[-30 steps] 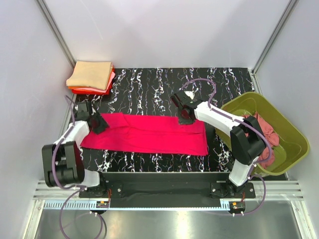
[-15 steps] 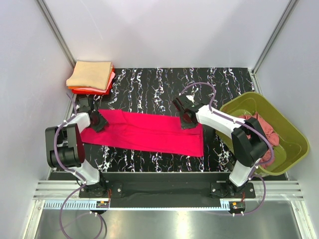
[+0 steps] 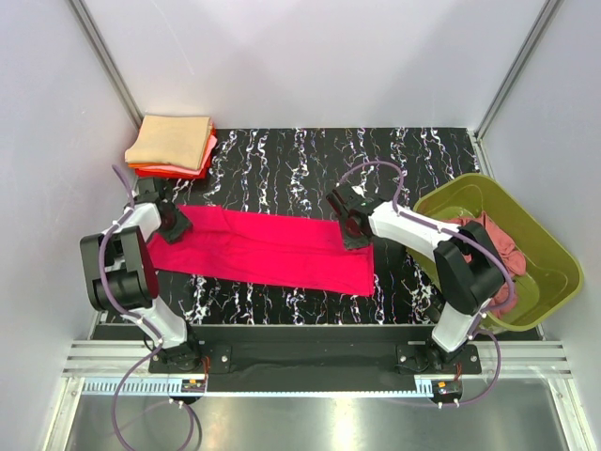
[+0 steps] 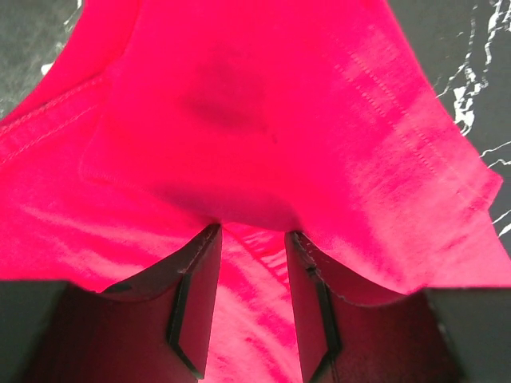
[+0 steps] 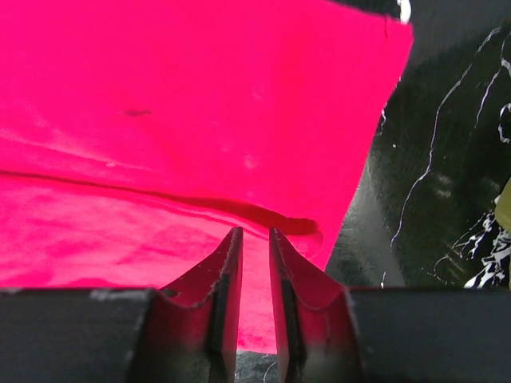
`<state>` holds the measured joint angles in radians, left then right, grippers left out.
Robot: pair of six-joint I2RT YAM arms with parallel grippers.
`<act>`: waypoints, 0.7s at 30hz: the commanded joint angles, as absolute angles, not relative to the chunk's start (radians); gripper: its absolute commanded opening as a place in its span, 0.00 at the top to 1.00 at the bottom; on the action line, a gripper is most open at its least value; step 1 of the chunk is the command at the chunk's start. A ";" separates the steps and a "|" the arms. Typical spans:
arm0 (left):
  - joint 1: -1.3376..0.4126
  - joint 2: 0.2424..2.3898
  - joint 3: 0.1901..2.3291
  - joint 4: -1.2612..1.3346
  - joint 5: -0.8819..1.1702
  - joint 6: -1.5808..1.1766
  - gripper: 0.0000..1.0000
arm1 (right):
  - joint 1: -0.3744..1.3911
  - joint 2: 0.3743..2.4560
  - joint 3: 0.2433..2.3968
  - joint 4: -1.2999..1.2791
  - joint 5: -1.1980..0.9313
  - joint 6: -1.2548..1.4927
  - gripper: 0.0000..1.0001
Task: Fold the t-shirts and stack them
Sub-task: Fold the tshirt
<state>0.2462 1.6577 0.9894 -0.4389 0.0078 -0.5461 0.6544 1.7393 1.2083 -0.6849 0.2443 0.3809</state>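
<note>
Crimson t-shirt (image 3: pixel 272 249) beneath right gripper (image 5: pixel 254 233); left gripper (image 4: pixel 252 231) jaws parted, hold unclear

Marbled table (image 3: pixel 282 155) carries crimson shirt (image 3: pixel 263 249) and folded stack (image 3: pixel 172 146).

Black marbled table (image 3: pixel 282 150), white walls (image 3: pixel 310 56)

The crimson shirt (image 4: pixel 239 120) hides the left pincer's (image 4: pixel 252 233) tips — its edges run off-frame.
</note>
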 commanded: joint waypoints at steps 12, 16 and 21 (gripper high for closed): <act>0.247 1.678 1.012 -0.417 0.032 -0.520 0.56 | 0.663 1.888 1.170 -0.713 0.429 0.474 0.75; 0.247 1.614 1.019 -0.426 0.058 -0.517 0.53 | 0.664 1.814 1.187 -0.729 0.398 0.439 0.72; 0.247 1.510 1.031 -0.449 0.049 -0.522 0.46 | 0.664 1.755 1.218 -0.724 0.310 0.374 0.69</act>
